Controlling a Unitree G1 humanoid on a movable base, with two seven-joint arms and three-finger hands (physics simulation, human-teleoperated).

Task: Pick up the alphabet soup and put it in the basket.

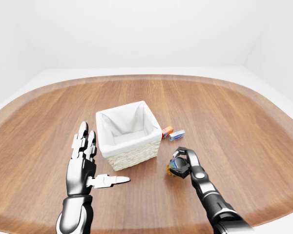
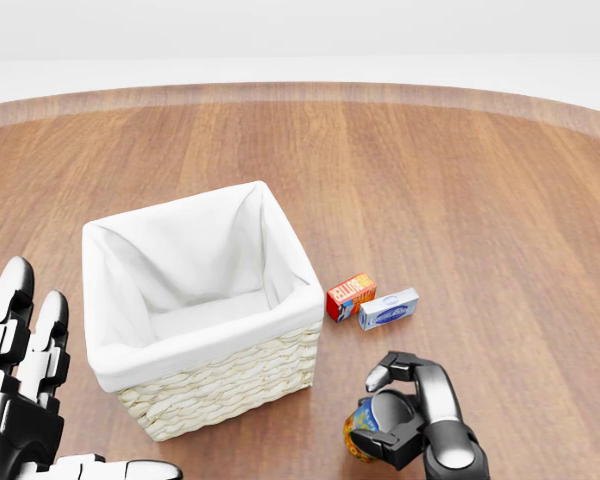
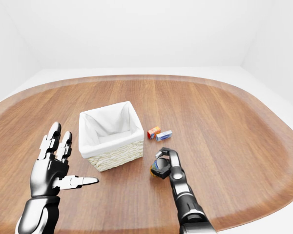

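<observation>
The alphabet soup can (image 2: 361, 433) stands on the wooden table to the right of the basket, low in the head view. My right hand (image 2: 405, 405) has its fingers curled round the can. The white-lined wicker basket (image 2: 205, 385) stands at the middle left and looks empty. My left hand (image 1: 84, 161) is open with fingers spread, held up to the left of the basket and touching nothing.
A small red box (image 2: 350, 296) and a small blue-and-white box (image 2: 388, 309) lie side by side on the table just right of the basket, above the can. The round wooden table (image 1: 224, 112) spreads all around, its far edge across the upper part of the eye views.
</observation>
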